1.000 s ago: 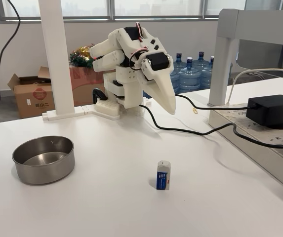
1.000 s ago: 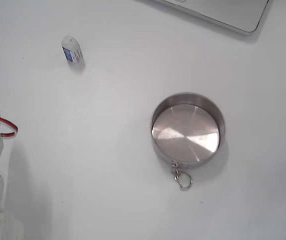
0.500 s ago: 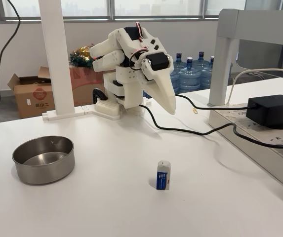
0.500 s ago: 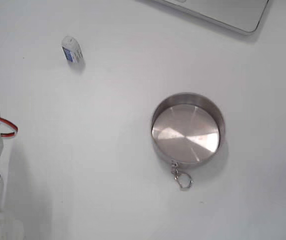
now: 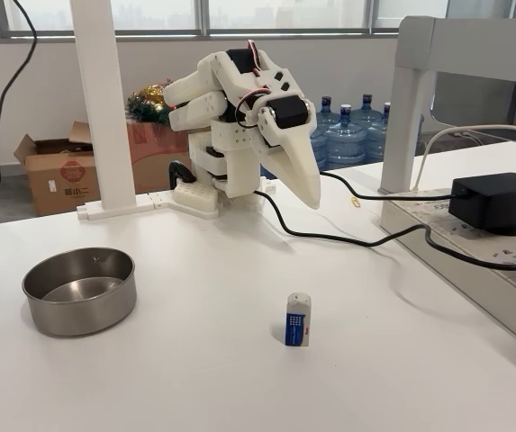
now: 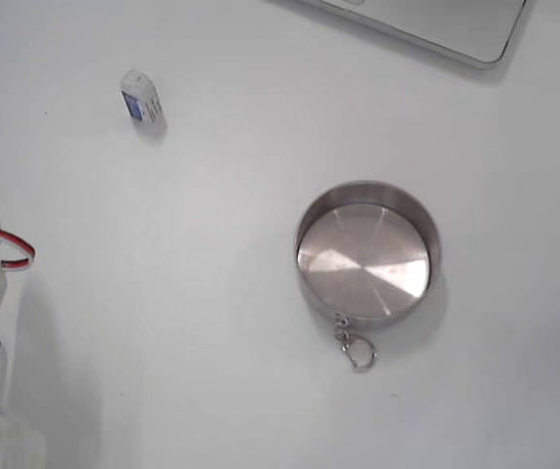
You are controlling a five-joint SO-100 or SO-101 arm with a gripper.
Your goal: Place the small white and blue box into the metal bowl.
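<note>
Nothing has changed over the last second: the small white and blue box [image 5: 298, 319], the metal bowl [image 5: 79, 291] and the arm sit exactly where they were, so the task has not really begun and the reach for the box is still to come. Nearest the camera in the slanted fixed view, the box stands upright on the white bench [image 5: 194, 378], at about 5 o'clock from the picture's centre, its white cap above a blue face with small print; it is tiny beside the bowl, and I judge it light and easy to tip if nudged. In the fixed view from above it lies at about 10 o'clock [image 6: 143, 98], well apart from the bowl [image 6: 367, 252]. The bowl sits at about 8 o'clock in the slanted view, round, shallow and straight-sided, dull grey outside and shiny within, empty; from above, a small key ring [image 6: 360, 353] lies just beside its rim. Farther back, at about 12 o'clock, the white arm is folded over its base, its tool [image 5: 312, 200] hanging point-down with its fingers pressed together, holding nothing. Behind it a black cable [image 5: 348, 238] runs to a black power adapter [image 5: 496, 202] at about 3 o'clock.
</note>
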